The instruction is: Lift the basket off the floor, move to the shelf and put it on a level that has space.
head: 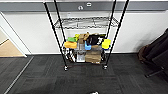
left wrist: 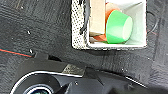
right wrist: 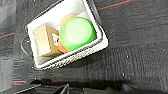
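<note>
The basket [left wrist: 79, 37] is cream woven with a white lining and stands on the dark carpet floor [left wrist: 37, 27]. It holds a green cup [left wrist: 118, 26] lying on its side, an orange object [left wrist: 110, 10] and a tan box [left wrist: 97, 17]. The right wrist view looks down on the same basket [right wrist: 75, 58] and its green cup [right wrist: 77, 32]. The shelf [head: 62, 50], a black wire rack on casters, stands ahead against the white wall. Its upper visible level [head: 86, 23] is a bare wire grid. The tier below is crowded with colourful toys [head: 86, 41].
A cardboard box and white items sit on the rack's bottom tier. A dark bulky object [head: 157, 55] sits at the right by the wall. Tan wooden flooring [head: 7, 48] shows through an opening at the left. A red tape line [left wrist: 15, 53] crosses the carpet. Dark robot parts [left wrist: 50, 80] lie beside the basket.
</note>
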### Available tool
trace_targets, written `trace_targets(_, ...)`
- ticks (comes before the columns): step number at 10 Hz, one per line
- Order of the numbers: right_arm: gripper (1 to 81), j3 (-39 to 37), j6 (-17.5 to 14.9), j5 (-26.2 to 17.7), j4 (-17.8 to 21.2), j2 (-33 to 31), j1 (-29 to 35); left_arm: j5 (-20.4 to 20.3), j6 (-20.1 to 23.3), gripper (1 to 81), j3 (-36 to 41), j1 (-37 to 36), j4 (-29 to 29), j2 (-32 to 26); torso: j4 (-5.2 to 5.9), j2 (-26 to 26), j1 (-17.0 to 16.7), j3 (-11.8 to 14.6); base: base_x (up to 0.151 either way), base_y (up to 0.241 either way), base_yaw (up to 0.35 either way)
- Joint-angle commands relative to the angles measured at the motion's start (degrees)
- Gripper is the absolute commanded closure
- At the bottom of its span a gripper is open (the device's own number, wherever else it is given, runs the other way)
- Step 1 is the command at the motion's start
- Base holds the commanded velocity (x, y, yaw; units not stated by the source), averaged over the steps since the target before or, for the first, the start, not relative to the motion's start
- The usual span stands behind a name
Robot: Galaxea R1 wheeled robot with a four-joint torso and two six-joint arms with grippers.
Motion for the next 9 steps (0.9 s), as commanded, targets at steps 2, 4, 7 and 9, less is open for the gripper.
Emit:
trace_targets(2, 1.0, -0.25, -0.57, -8.33, -1.08, -1.88, 8.15, 3.23, -0.31, 1.0, -2.3, -4.71, -1.96, 1.66, 0.0, -7.59, 4.85, -0.02, 0.0, 0.0, 0.0)
trace_targets(4, 1.0, -0.61, -0.57, -9.2, -1.35, -1.88, 9.56, 3.41, -0.32, 1.0, -5.29, -5.4, -2.22, 3.51, 0.0, -11.3, 7.21, -0.04, 0.0, 0.0, 0.0)
trace_targets(7, 1.0, -1.84, -0.66, -10.96, -1.87, -1.79, 11.05, 4.2, -0.49, 1.0, -6.18, -6.11, -7.67, 4.21, 0.0, -16.66, 10.6, -0.06, 0.0, 0.0, 0.0)
trace_targets(9, 1.0, -2.01, -0.66, -11.05, -2.14, -1.62, 12.02, 4.2, -0.49, 1.0, -6.18, -6.63, -7.94, 4.31, 0.0, -20.86, 13.24, -0.06, 0.0, 0.0, 0.0)
